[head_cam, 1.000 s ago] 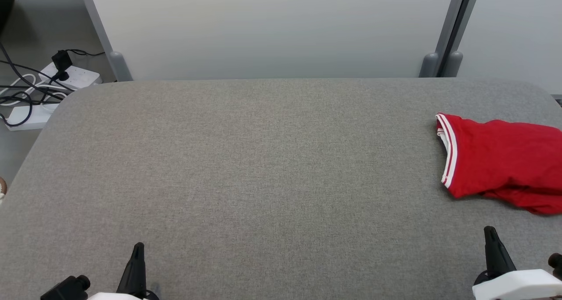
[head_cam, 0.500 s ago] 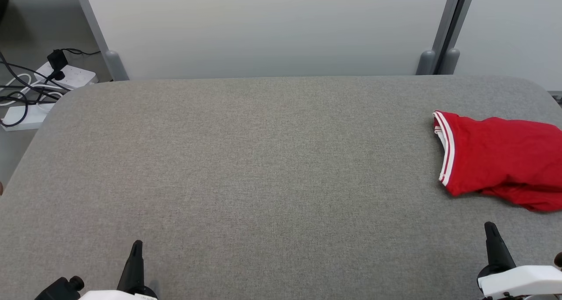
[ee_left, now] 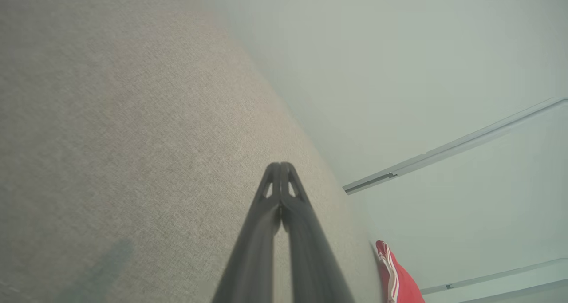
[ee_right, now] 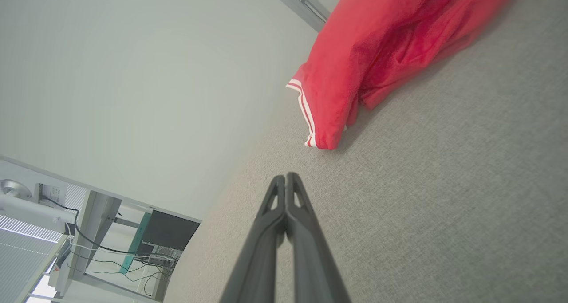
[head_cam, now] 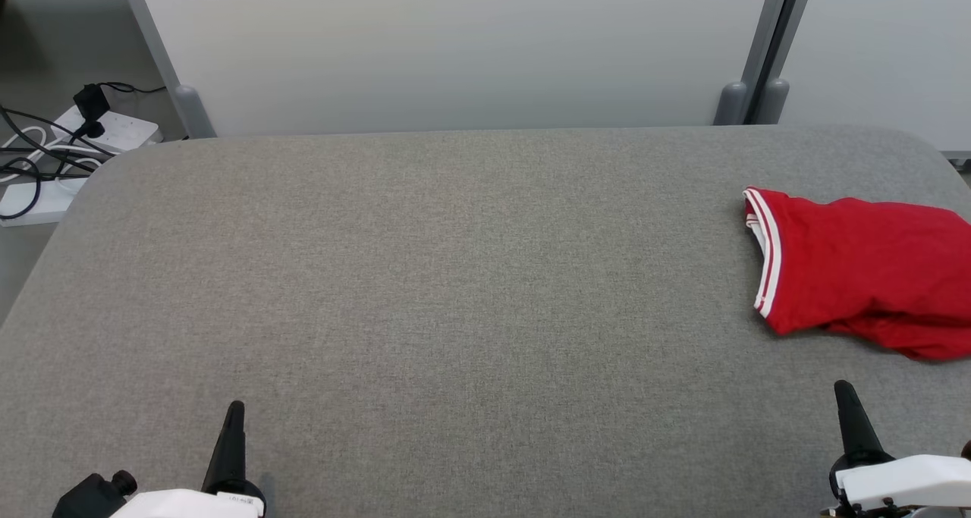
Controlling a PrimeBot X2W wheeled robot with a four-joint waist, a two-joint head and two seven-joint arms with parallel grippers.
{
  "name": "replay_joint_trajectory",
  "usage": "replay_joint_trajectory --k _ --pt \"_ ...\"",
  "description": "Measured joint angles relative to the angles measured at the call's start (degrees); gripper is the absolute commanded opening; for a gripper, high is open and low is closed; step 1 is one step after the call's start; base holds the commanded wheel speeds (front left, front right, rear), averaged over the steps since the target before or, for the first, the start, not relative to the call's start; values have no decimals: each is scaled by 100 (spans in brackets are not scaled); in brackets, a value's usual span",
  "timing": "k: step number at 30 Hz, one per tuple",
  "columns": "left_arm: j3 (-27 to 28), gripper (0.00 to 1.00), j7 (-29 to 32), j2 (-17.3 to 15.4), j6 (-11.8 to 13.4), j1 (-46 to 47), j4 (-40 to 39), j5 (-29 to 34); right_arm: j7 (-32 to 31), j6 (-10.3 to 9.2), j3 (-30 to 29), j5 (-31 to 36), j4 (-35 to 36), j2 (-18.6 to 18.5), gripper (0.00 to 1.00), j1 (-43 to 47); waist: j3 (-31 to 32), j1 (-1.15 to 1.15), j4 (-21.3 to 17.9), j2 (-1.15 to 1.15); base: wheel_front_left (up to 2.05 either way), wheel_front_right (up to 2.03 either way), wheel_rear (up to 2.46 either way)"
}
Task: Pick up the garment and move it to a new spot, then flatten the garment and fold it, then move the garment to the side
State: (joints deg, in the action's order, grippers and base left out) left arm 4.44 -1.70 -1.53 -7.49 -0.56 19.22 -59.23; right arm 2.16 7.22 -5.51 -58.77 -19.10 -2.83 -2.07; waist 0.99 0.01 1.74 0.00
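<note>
Right fingers (head_cam: 853,423) pressed together, empty; red garment (head_cam: 865,275) lies ahead, not touching.

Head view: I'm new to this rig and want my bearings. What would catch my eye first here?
A crumpled red garment with white-striped trim stands out at the far right of the grey fabric-covered table, running off the picture's right edge. Both grippers sit shut at the table's near edge: the left gripper at lower left, the right gripper at lower right, just short of the garment.
</note>
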Motion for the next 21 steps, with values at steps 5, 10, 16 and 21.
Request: replay_joint_trajectory --k 5,10,16,21 --pt "2 0 70 -1 0 20 -22 -310 -109 0 -19 -328 14 12 0 -1 -12 0 -18 0 0 0 0" --pt "5 0 149 -2 1 123 -62 -631 -174 0 -56 -655 38 29 0 -8 -23 0 -35 0 0 0 0" --pt "8 0 255 -4 1 127 -98 -1014 -281 0 -105 -1042 110 31 0 -44 -37 0 -56 0 0 0 0" --pt "10 0 344 -4 2 134 -144 -1341 -352 0 -119 -1370 147 35 0 -100 -49 0 -74 0 0 0 0"
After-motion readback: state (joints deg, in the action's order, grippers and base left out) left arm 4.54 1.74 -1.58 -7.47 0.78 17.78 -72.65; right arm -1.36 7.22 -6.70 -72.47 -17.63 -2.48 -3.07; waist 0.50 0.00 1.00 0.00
